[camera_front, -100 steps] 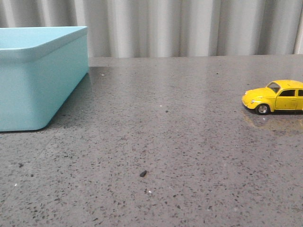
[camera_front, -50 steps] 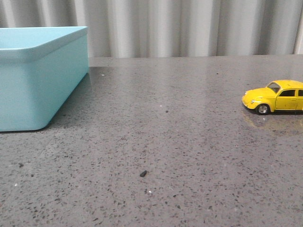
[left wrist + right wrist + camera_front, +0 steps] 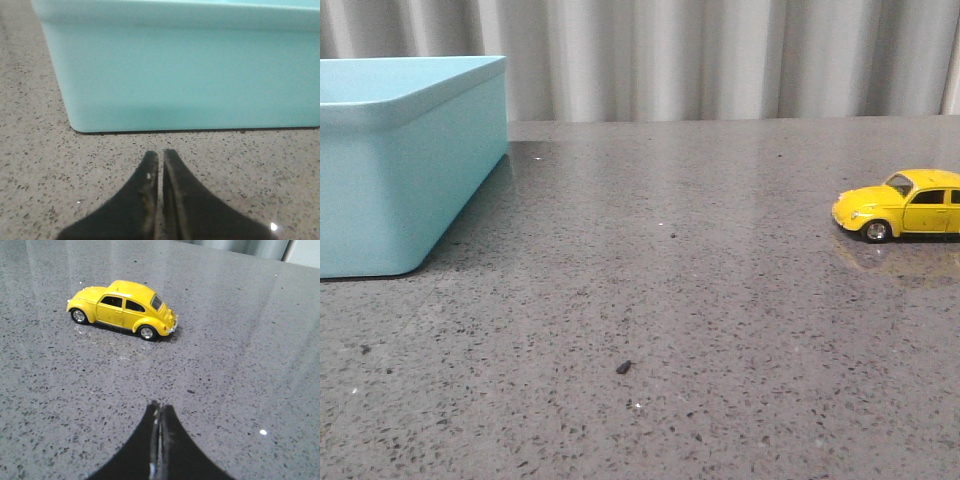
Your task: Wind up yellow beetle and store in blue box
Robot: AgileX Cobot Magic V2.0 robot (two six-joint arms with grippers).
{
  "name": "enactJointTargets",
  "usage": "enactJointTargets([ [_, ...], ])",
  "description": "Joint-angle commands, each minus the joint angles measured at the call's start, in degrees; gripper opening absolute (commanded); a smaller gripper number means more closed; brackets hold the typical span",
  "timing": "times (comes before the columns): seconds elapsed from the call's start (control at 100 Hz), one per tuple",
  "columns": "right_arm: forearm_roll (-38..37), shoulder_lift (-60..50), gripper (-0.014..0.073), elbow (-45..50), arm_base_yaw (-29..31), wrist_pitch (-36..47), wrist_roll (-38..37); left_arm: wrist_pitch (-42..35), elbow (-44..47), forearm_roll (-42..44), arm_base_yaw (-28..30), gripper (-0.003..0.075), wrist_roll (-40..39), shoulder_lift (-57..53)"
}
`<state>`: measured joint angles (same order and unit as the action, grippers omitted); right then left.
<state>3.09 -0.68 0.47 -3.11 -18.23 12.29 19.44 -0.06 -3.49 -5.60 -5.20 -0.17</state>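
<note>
The yellow beetle (image 3: 903,204) stands on its wheels at the right edge of the front view, nose to the left; it also shows in the right wrist view (image 3: 123,309). The blue box (image 3: 390,160) stands at the far left of the table and fills the left wrist view (image 3: 185,65). My left gripper (image 3: 160,152) is shut and empty, a short way off the box's side wall. My right gripper (image 3: 161,407) is shut and empty above the table, well apart from the beetle. Neither gripper shows in the front view.
The grey speckled table (image 3: 700,300) stretches between box and beetle. A small dark crumb (image 3: 623,367) lies near its middle front. A pleated grey curtain (image 3: 720,60) hangs behind the table's far edge.
</note>
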Motion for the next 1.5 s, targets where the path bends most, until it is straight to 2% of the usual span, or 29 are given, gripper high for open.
enactJointTargets([
  [0.0,-0.49,-1.04,-0.0062,1.55,0.37,1.87,0.17,-2.12,1.53,-0.86,-0.40,-0.0021,-0.52,-1.71],
  [1.49,-0.49,-1.04,-0.0062,1.55,0.37,0.78,0.17,-2.23,1.53,-0.86,-0.40,-0.0021,-0.52,-1.71],
])
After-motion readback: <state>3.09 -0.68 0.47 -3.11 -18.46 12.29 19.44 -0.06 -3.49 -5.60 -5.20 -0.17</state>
